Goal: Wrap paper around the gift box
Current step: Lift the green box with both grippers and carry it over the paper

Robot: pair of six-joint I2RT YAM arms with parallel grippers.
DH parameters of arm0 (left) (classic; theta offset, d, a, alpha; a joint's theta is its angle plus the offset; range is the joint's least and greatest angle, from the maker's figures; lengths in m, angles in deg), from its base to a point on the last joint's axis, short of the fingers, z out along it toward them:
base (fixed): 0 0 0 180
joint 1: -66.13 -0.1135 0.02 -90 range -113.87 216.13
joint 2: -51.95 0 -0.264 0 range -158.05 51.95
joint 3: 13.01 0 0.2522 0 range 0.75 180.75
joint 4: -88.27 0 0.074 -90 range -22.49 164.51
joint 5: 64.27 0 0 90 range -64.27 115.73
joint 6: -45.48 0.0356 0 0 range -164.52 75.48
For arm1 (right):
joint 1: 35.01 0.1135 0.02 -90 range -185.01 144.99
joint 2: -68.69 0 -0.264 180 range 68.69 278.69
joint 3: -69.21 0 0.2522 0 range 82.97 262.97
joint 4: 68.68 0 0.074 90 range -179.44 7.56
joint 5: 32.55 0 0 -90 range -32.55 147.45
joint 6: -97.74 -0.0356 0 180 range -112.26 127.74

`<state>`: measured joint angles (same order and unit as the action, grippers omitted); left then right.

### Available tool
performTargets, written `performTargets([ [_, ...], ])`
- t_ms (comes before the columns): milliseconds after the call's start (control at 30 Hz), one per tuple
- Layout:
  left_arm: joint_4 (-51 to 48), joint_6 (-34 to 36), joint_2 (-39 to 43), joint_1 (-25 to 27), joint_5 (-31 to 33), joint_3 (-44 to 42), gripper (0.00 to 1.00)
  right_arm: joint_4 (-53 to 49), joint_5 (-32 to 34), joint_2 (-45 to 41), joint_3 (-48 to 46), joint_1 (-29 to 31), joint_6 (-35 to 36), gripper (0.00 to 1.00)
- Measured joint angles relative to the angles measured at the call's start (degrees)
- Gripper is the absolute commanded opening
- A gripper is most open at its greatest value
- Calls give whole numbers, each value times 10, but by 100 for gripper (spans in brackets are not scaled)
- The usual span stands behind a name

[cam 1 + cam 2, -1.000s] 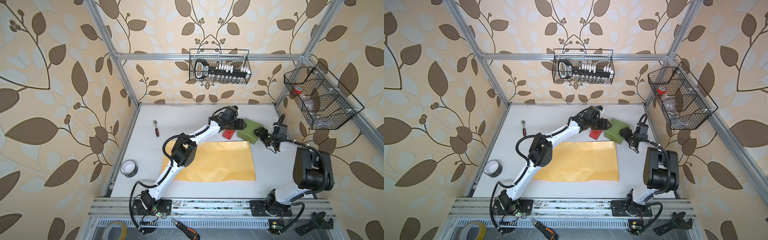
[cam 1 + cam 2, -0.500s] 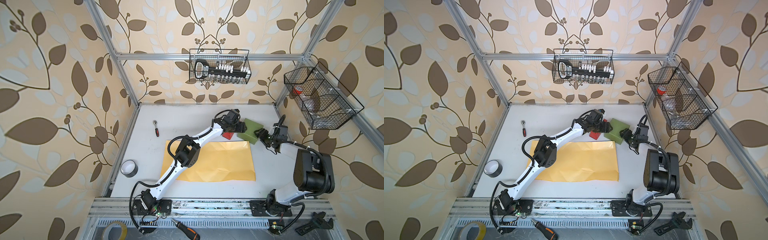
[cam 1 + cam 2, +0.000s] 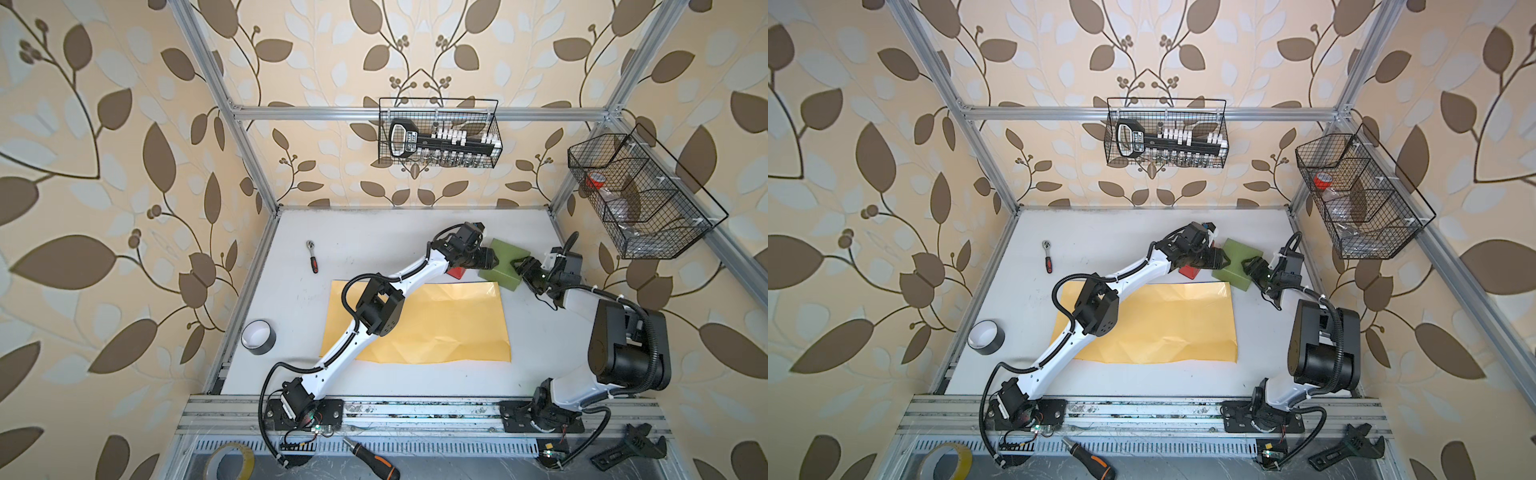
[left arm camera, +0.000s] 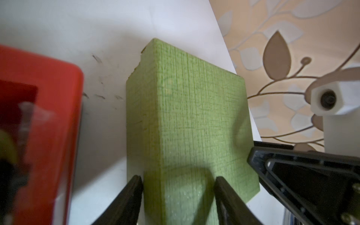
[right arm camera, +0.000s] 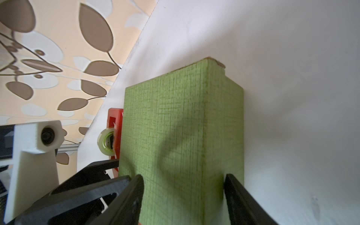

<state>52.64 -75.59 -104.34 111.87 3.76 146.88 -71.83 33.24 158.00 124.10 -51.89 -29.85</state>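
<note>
Olive-green gift box point(image 3: 505, 262) is at the far right of the worktop point(image 3: 374, 249), just beyond the far right corner of the paper point(image 3: 436, 324), btwn my two claws. My left claw point(image 4: 178, 185) reaches in from the left & pinches the box's left edge, a finger pressed on each side. My right claw point(image 5: 183, 185) pinches the opposite edge the same way. Box looks tilted in both top views; can't tell if it's clear of the worktop. Paper lies flat, creased, pale yellow-orange face up, partly under my left arm. Red tape dispenser point(image 3: 457, 272) sits just left of the box w/ a small gap.
</note>
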Motion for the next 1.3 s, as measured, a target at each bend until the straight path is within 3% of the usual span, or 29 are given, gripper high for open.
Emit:
performTargets([
  [133,6,5,6,7,-12,-14,58,-5,0,-34,-30,-10,-3,63],
  [333,18,4,64,22,-25,-112,61,-30,4,-142,-115,-13,-1,63],
  [500,37,-11,120,36,-29,-208,67,-63,11,-212,-153,-12,9,71],
  [667,18,-19,112,42,-24,-176,71,-66,28,-198,-145,-12,17,80],
  [867,8,-22,78,41,-12,-113,73,-48,31,-134,-122,-12,18,81],
  [1067,-8,-26,31,40,-8,-53,69,-20,25,-114,-118,-15,17,76],
  [1300,-4,-37,30,31,-22,-51,61,-6,15,-114,-119,-19,7,68],
])
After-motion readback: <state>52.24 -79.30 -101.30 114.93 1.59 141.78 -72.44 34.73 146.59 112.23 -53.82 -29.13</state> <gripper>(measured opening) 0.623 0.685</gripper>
